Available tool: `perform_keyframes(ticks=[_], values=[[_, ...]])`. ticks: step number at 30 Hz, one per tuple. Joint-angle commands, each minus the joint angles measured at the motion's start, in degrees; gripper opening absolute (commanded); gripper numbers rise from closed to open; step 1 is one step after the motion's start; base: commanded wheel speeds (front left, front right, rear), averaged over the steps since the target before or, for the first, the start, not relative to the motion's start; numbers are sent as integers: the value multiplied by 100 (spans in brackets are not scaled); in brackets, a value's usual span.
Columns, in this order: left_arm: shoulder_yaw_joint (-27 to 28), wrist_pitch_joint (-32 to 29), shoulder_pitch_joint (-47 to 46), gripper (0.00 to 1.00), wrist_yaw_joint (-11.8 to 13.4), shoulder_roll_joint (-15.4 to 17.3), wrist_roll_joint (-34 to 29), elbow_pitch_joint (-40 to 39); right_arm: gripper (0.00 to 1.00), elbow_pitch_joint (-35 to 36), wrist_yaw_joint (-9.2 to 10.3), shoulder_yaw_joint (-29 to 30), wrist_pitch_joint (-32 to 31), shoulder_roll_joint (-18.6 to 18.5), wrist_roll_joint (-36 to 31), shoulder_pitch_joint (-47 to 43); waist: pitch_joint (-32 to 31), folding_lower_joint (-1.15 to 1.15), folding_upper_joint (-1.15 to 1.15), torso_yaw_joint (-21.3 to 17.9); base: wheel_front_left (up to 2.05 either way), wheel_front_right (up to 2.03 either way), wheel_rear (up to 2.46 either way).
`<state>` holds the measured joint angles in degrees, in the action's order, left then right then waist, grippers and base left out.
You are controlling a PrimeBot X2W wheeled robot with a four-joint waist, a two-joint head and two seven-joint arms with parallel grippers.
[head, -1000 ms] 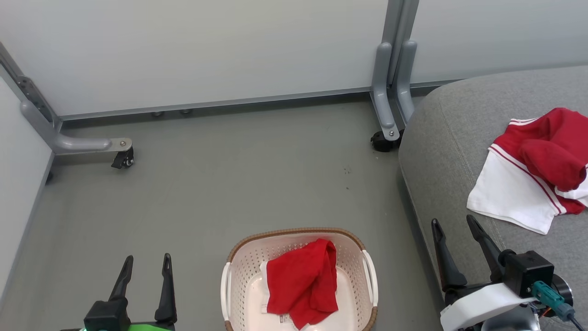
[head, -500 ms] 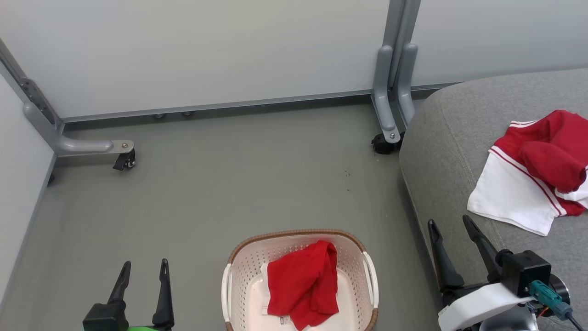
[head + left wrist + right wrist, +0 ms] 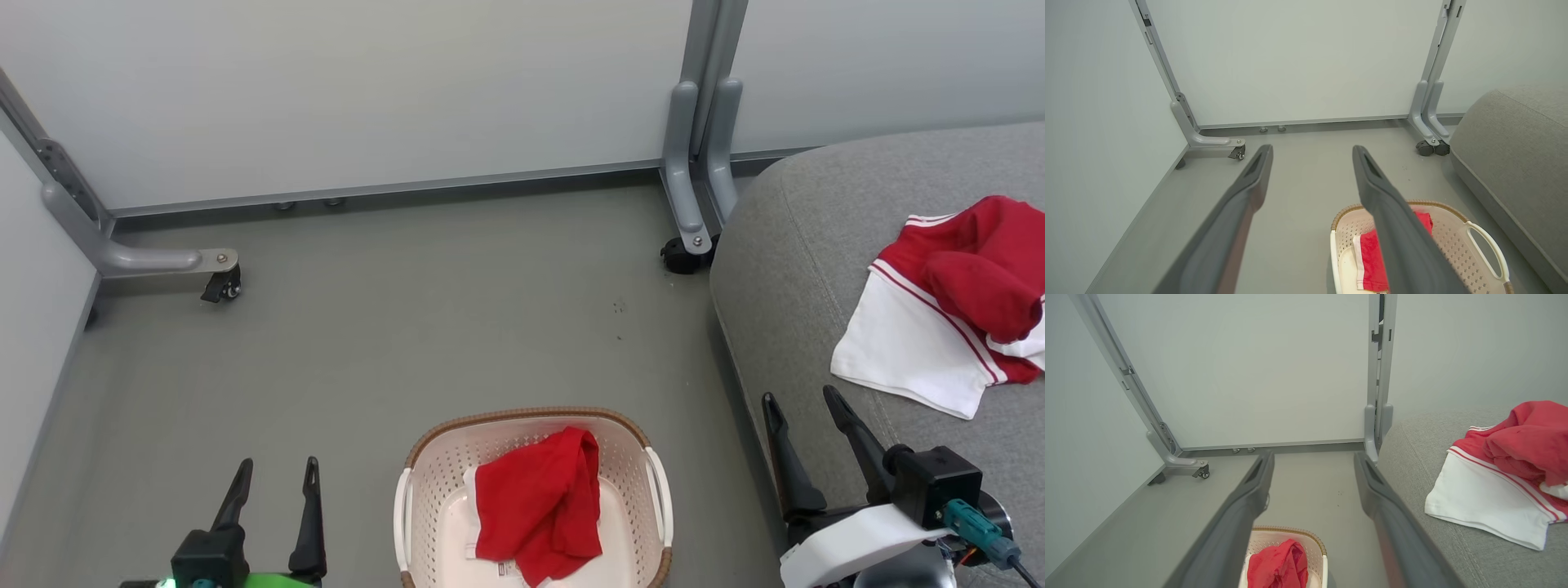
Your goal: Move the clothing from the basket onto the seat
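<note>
The red garment (image 3: 535, 506) that I must move lies crumpled in the middle of the basket (image 3: 629, 469), from near its far rim to a little past halfway. A white edge and a small tag show at the near side. I judge it soft, thin and very light. It will keep no shape and will hang down long when I lift it. It is neither fragile nor slippery, but a loose corner could catch on the holes of the basket wall. The basket looks light enough to come up together with the cloth. The best place to take hold is, I think, the thick raised fold near the far rim, where several layers are bunched. On the flat part my fingers would only scrape the plastic bottom.

My left hand (image 3: 277, 465) is wide open and empty, above the floor (image 3: 408, 327) just left of the basket. My right hand (image 3: 798, 394) is also wide open and empty, at the left edge of the seat (image 3: 800, 269).

I count one basket, one seat, and one garment in the basket as far as I can see. On the seat, towards its right edge, lies a red and white heap (image 3: 914, 351); I cannot tell if it is one garment or two.
</note>
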<state>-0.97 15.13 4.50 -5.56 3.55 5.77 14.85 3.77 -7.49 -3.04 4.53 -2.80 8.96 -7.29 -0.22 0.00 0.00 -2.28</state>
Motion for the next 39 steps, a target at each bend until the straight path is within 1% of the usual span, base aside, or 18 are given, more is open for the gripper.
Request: perform_keyframes(ticks=[1, 6, 12, 16, 23, 30, 35, 39], values=[[-45, 2, -159, 100, -34, -6, -83, 29, 100, 20, 0, 4, -29, -17, -31, -9, 17, 0, 0, 0, 0, 0, 0], [-356, 2, -543, 100, -90, -24, -157, 285, 100, 100, 0, -12, -57, -17, -56, 104, 172, 0, 0, -37, 0, 0, 0], [-992, 2, -1336, 100, -143, -50, -112, 885, 100, 270, 0, -8, -61, -16, -111, 376, 723, 0, 0, -151, 0, 0, 0], [-1494, 1, -1959, 100, -164, -59, 33, 1383, 100, 394, 0, -25, -11, -15, -130, 655, 1287, 0, 0, -239, 0, 0, 0], [-2468, 2, -2984, 100, -179, -51, 489, 2156, 100, 575, 0, -69, 157, -15, -78, 1196, 2397, 0, 0, -427, 0, 0, 0], [-3341, -3, -3946, 100, -160, -47, 738, 3084, 100, 624, 0, -146, 400, -13, 20, 1676, 3477, 0, 0, -659, 0, 0, 0], [-3728, -11, -4592, 100, -104, -48, 882, 3619, 100, 582, 0, -227, 594, -11, 121, 1958, 4167, 0, 0, -876, 0, 0, 0], [-3925, -15, -5028, 100, -46, -46, 972, 3963, 100, 523, 0, -308, 745, -9, 212, 2150, 4640, 0, 0, -1070, 0, 0, 0]])
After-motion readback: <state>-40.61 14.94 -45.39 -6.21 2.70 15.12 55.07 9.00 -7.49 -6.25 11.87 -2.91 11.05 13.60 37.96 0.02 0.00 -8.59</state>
